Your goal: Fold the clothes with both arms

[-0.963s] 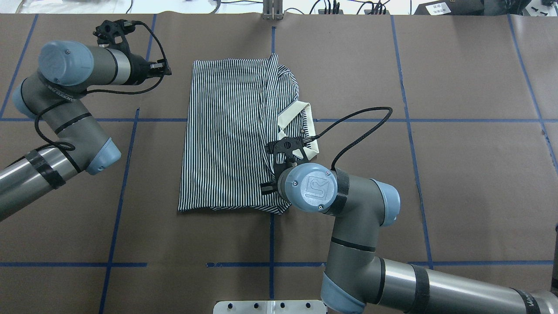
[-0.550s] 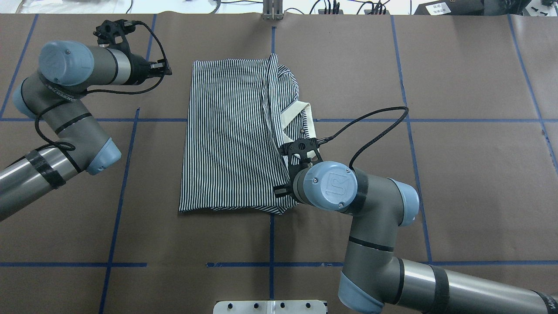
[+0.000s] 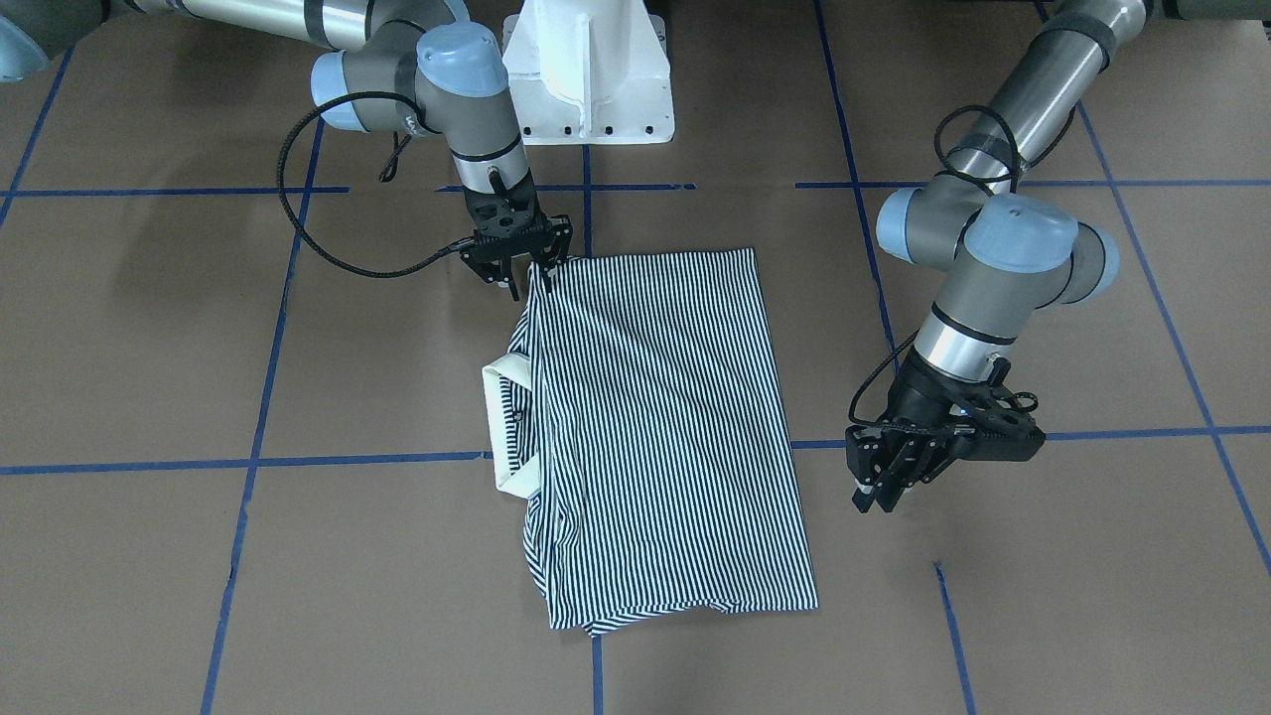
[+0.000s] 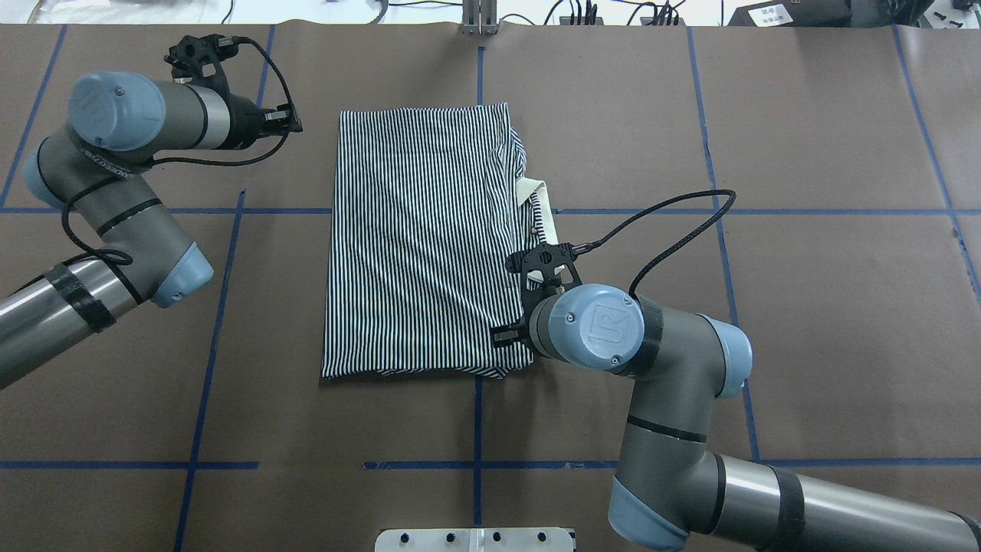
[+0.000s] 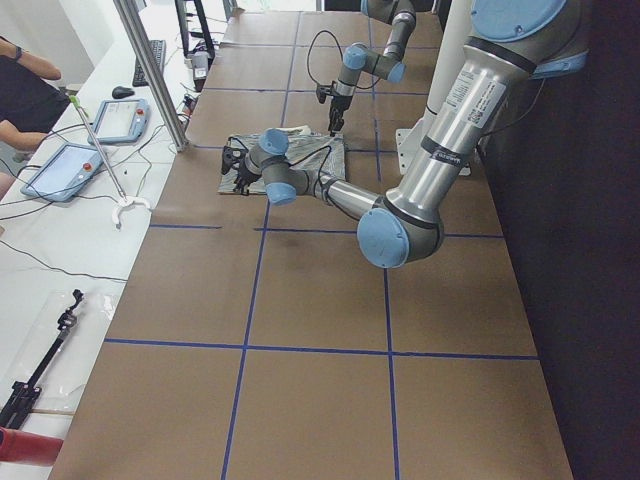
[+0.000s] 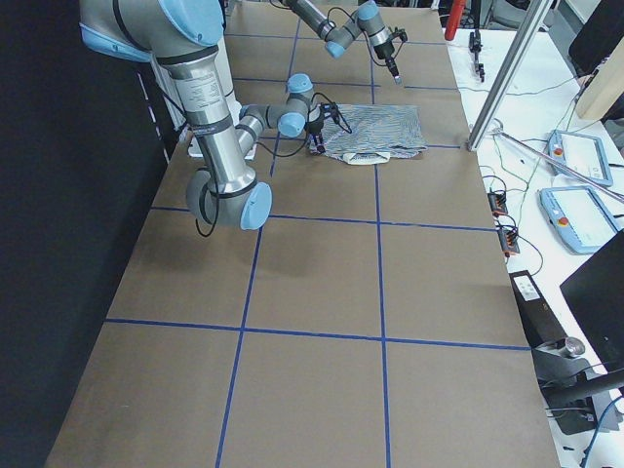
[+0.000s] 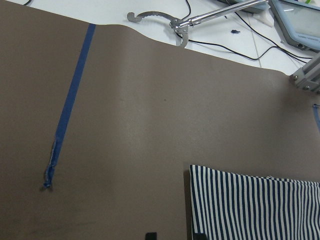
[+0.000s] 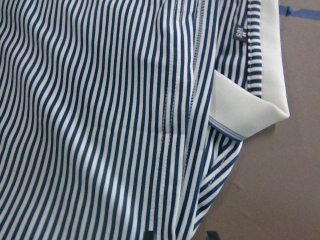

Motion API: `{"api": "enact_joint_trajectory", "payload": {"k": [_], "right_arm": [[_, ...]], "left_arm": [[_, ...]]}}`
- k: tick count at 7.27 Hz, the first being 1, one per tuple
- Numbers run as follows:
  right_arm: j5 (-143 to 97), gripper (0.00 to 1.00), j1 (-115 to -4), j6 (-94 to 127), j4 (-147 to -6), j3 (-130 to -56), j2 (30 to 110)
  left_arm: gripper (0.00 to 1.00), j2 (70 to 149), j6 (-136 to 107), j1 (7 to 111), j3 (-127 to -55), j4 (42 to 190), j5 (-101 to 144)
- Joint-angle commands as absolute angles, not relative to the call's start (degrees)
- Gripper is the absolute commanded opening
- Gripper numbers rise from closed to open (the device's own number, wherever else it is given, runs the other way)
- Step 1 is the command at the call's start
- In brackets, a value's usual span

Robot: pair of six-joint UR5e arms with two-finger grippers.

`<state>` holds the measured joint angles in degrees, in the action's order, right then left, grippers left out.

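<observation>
- The striped shirt (image 4: 414, 245) lies flat in the middle of the counter (image 4: 805, 345), already folded lengthwise into a tall rectangle with no sleeve spread out.
- Seen from overhead, its cream collar (image 4: 530, 189) pokes out at the shirt's 3 o'clock edge, so that side looks untidy.
- By my judgement the task is about halfway: the side folds look done, while a crosswise fold bringing the 12 o'clock end to the 6 o'clock end is not yet made.
- The right end effector (image 3: 531, 286) is low at the shirt's 4 o'clock corner. Its fingers are apart, and its wrist camera shows the cloth lying flat between them, not pinched.
- The left end effector (image 3: 874, 501) hangs just off the shirt's 10 o'clock corner, over bare counter. Its fingers are slightly apart, holding and touching nothing.
</observation>
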<state>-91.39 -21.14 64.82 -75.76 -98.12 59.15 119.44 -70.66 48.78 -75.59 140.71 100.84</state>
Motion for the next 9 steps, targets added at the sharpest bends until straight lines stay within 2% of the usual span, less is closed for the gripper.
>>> {"api": "enact_joint_trajectory", "payload": {"k": [1,3,5,6,9], "right_arm": [[-92.02,1.0,-23.72,65.21,-75.94,-97.91,57.4],[-91.15,1.0,-21.99,87.3,-75.59,-98.43,57.74],[-88.18,0.89,-18.92,110.81,-75.67,-98.79,56.87],[-86.07,0.83,-17.85,116.14,-75.67,-98.79,56.87],[-85.52,0.83,-16.61,118.92,-75.76,-98.09,56.95]], "left_arm": [[0.37,119.44,-70.66,48.78,-75.67,140.71,100.9],[0.37,119.44,-70.93,48.78,-76.55,140.28,100.9],[0.37,119.44,-71.19,48.78,-76.64,140.19,100.9],[0.37,119.44,-71.19,48.78,-76.64,140.19,100.9],[0.37,119.36,-71.28,48.78,-77.25,140.1,100.9]]}}
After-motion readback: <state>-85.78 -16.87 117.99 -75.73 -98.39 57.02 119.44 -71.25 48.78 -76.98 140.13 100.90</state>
